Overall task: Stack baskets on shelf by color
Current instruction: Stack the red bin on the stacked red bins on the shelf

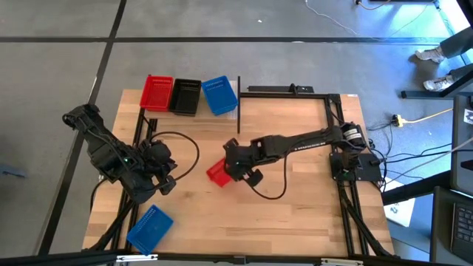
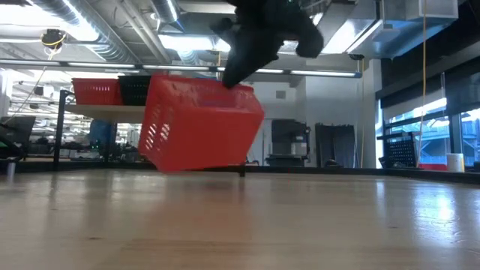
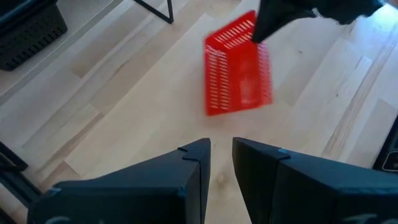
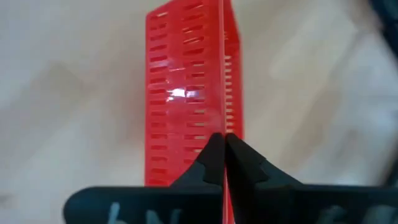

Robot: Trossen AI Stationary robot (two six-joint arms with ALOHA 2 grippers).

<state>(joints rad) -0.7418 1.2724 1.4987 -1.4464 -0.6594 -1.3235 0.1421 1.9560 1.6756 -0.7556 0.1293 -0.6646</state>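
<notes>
Red and tilted, one basket point(image 1: 217, 174) hangs just off the wooden tabletop point(image 1: 295, 214) near its middle, its rim pinched between the closed fingers of the right gripper point(image 4: 224, 144), while the left gripper point(image 3: 221, 163) waits nearby, slightly parted and empty.

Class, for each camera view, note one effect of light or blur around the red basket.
Low view: ceiling lights glare behind the tilted red basket. Left wrist view: basket slightly blurred. Right wrist view: a bright glint on its wall, the right gripper pinching the rim.
</notes>
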